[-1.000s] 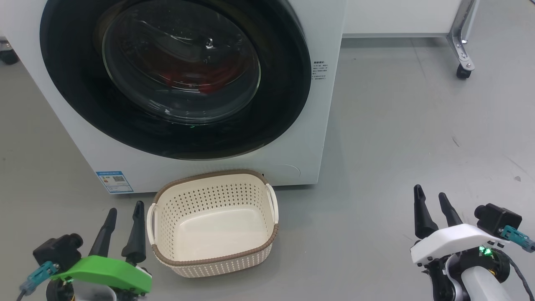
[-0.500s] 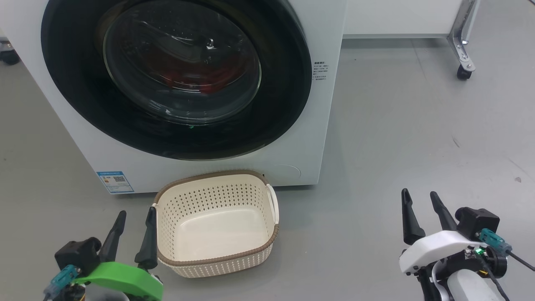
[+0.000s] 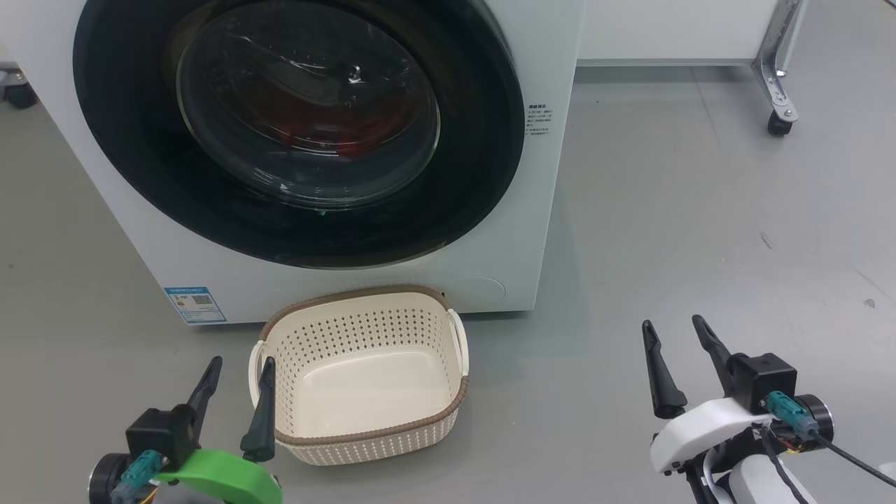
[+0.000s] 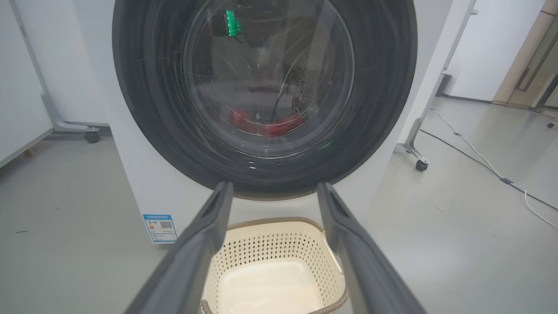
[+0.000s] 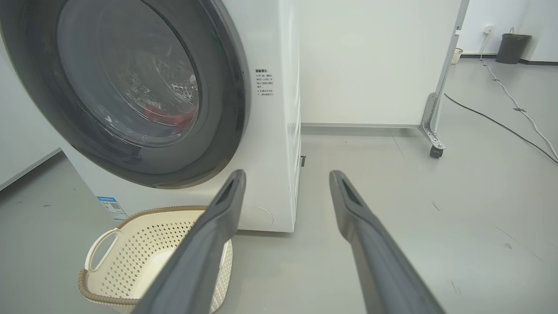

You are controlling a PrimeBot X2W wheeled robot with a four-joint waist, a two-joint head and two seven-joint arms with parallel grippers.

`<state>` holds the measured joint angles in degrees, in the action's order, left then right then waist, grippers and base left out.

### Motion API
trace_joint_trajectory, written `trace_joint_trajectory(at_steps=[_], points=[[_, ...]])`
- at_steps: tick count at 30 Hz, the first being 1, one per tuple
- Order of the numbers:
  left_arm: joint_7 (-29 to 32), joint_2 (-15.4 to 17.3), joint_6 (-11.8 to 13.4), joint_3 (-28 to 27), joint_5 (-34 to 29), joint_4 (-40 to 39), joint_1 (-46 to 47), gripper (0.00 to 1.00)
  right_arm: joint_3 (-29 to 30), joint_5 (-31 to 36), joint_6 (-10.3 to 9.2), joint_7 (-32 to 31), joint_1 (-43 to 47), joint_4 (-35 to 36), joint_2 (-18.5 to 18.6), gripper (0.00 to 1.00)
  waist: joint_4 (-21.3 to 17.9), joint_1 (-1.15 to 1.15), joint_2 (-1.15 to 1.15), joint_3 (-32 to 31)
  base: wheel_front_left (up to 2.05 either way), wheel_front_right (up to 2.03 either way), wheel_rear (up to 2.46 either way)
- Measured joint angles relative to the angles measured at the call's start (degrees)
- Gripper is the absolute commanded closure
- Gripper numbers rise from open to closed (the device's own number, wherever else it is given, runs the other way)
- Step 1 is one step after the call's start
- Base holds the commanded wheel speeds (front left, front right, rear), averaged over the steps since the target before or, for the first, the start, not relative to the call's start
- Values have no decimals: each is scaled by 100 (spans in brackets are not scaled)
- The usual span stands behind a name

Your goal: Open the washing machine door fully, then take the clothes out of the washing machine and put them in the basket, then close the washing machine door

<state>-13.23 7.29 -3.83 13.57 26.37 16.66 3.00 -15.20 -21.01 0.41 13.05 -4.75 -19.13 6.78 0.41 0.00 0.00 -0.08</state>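
Noting zero progress — washing machine door (image 3: 301, 119) shut, clothes (image 3: 367, 129) inside, basket (image 3: 357, 327) empty; left gripper (image 3: 241, 362), right gripper (image 3: 673, 322) both spread, empty. You have every step ahead.

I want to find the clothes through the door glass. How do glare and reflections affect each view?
Head view: pale streaks of glare cross the washing machine door; the clothes show dim red behind them. Left wrist view: a green light reflects near the glass top, yet the red reads brightest here. Right wrist view: little glare, but the door is seen aslant, so the red patch is small.
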Motion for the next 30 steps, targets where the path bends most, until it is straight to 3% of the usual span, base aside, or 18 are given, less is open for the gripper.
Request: trace_joint_trajectory(at_steps=[6, 30], points=[[-105, -22, 2, 57, -290, 155, 13, 0, -26, 366, -14, 98, -9, -60, -51, 0, 3, 0, 0, -9, 0, 0, 0], [-105, -103, 1, -33, -268, 450, 148, 0, 230, 372, -51, 98, -6, -192, -148, 0, 14, 0, 0, 6, 0, 0, 0]])
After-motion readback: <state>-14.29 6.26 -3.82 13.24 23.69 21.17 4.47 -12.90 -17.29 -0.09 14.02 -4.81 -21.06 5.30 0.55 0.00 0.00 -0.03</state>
